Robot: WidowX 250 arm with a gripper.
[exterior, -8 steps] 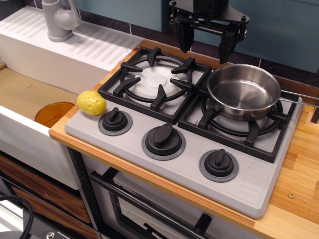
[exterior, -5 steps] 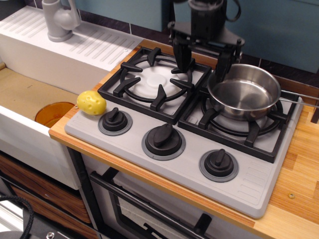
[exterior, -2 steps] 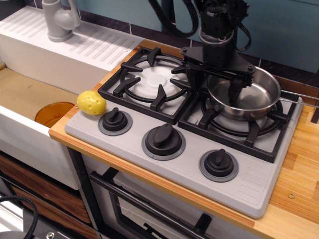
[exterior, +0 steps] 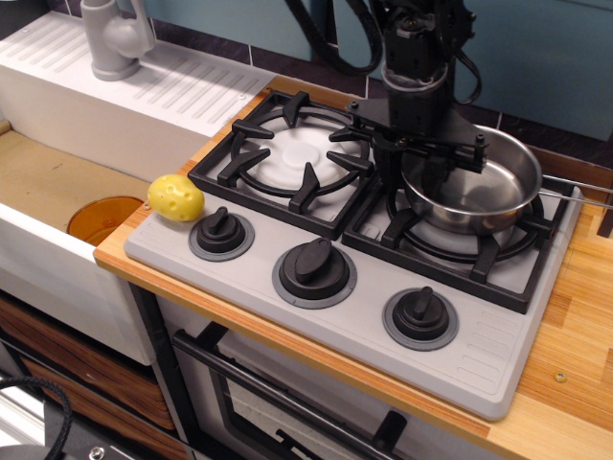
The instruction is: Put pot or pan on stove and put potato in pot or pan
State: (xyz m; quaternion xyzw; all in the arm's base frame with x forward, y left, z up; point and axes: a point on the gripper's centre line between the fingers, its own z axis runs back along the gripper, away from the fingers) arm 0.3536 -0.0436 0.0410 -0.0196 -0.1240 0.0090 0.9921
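The shiny steel pan [exterior: 484, 192] sits on the right burner of the grey stove [exterior: 364, 316], its wire handle [exterior: 575, 187] pointing right. My gripper [exterior: 412, 175] is lowered over the pan's left rim, with one finger outside the wall and one inside, drawn in narrow on the rim. The yellow dimpled potato [exterior: 175, 197] lies on the stove's front left corner, beside the left knob [exterior: 221, 231] and well away from the gripper.
The left burner grate [exterior: 292, 158] has nothing on it. A sink at the left holds an orange disc [exterior: 101, 218], with a grey faucet [exterior: 115, 38] behind it. The wooden counter [exterior: 575, 355] runs around the stove, and a blue wall stands behind.
My gripper came down from above the back of the stove and to the right onto the pan's left rim, and its fingers have narrowed around the rim. The potato has not moved.
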